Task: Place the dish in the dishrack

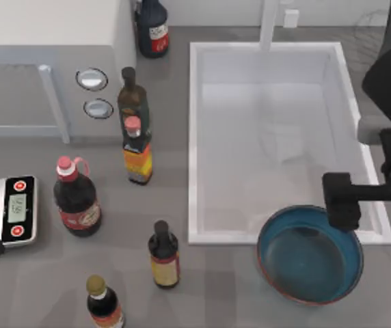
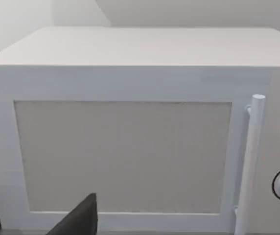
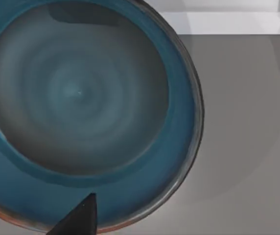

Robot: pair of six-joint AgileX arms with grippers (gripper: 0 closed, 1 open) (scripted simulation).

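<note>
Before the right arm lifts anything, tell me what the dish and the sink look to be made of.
The dish looks like glazed ceramic: a glossy teal inside with faint swirl marks and a reddish-brown rim. The sink looks like smooth white enamel or plastic, plain and evenly matte; its look leaves that open. The right gripper is above the dish's rim.

The dish (image 1: 309, 263) was a wide, shallow round bowl, glossy teal-blue inside with a reddish-brown rim, sitting upright and empty on the grey counter near the table's right front, its far edge overlapping the white sink's near rim. Thin dark dishrack (image 1: 372, 24) wires showed at far right
</note>
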